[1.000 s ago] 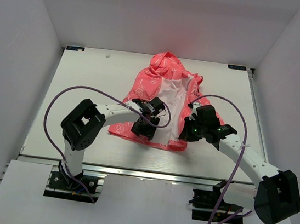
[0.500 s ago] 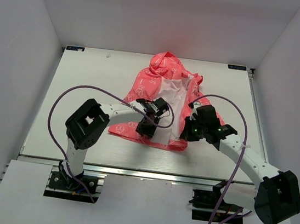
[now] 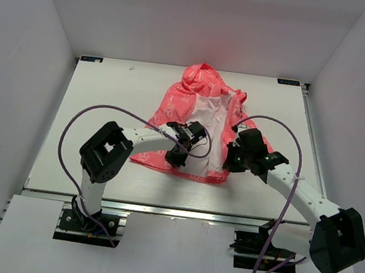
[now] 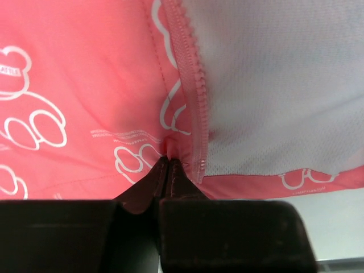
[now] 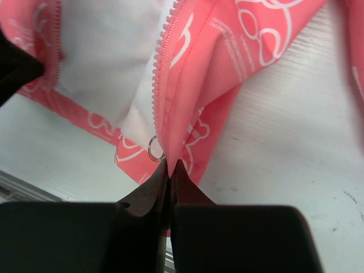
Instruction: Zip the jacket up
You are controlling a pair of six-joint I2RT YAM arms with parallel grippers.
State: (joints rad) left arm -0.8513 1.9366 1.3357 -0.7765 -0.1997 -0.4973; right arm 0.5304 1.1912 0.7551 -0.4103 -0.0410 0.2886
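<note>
The coral-pink jacket (image 3: 199, 112) lies open on the table, hood at the far end, white lining (image 3: 206, 123) showing between its two front panels. My left gripper (image 3: 177, 155) is shut on the jacket's left front panel (image 4: 85, 102), pinching fabric right beside the zipper teeth (image 4: 190, 85) near the hem. My right gripper (image 3: 231, 158) is shut on the right front edge (image 5: 187, 96), lifted off the table, with a small metal ring (image 5: 154, 149) of the zipper just left of the fingertips.
The white table (image 3: 83, 137) runs out on both sides of the jacket. A purple cable (image 3: 77, 119) loops over the left arm and another (image 3: 289, 140) over the right. Grey walls enclose the table.
My left gripper has slid slightly right and closed onto the left zipper edge; it stood open a second ago. The hem there has bunched a little. The right arm is moving slightly sideways.
</note>
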